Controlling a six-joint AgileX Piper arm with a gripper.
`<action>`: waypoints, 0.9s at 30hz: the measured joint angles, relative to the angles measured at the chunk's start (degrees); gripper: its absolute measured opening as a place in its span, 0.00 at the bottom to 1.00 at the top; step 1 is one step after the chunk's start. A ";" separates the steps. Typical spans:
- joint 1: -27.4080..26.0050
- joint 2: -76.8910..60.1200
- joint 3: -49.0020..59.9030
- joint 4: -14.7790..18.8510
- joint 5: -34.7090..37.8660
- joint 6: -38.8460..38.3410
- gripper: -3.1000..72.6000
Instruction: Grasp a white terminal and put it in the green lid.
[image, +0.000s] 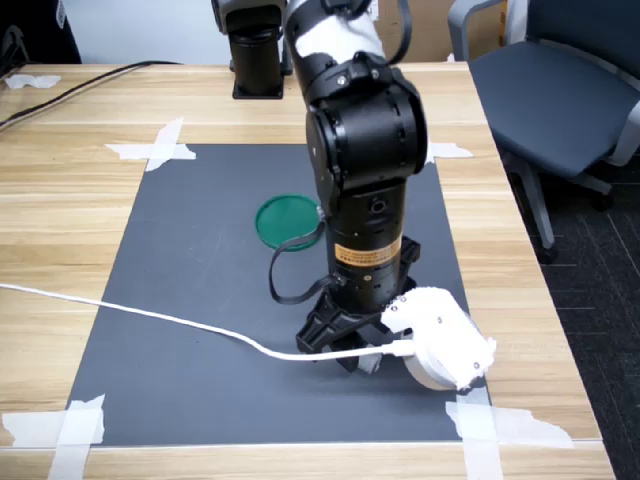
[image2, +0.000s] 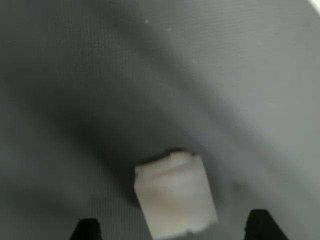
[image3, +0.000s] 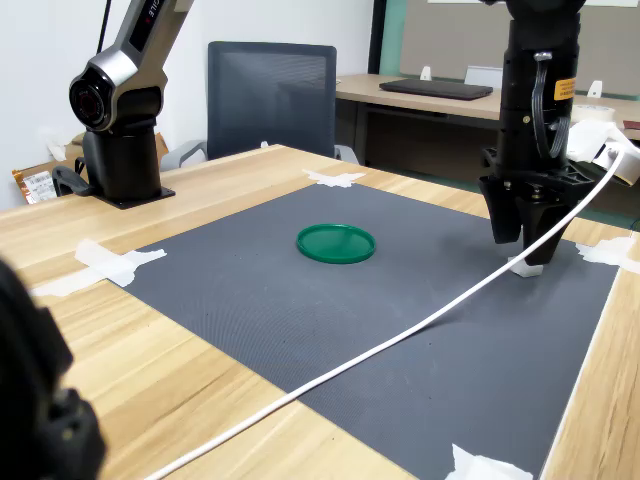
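The pincer (image2: 170, 231) hangs low over the dark mat (image: 200, 330), its two finger tips spread apart either side of the white terminal (image2: 175, 195), so it reads as released and not yet grasping. In the second exterior view the white terminal (image3: 524, 266) rests on the mat beneath the fingers, well apart from the green lid (image3: 336, 243), which lies to the second exterior view's left nearer the mat's middle. The likeliest slip, I judge, is closing off-centre: the block sits skewed between the tips, so one finger could nudge it sideways or pop it out. The white cable (image: 150, 318) draped across the mat could also drag during the carry. The mat is taped at its corners to a pale wooden table (image: 60, 180); an office chair (image: 560, 90) stands beside it.
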 joint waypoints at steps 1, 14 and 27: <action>0.00 0.32 0.00 0.00 0.00 0.00 0.78; 0.00 1.51 -0.11 0.21 -1.72 -0.05 0.72; 0.00 1.51 -0.14 0.21 -2.52 0.73 0.38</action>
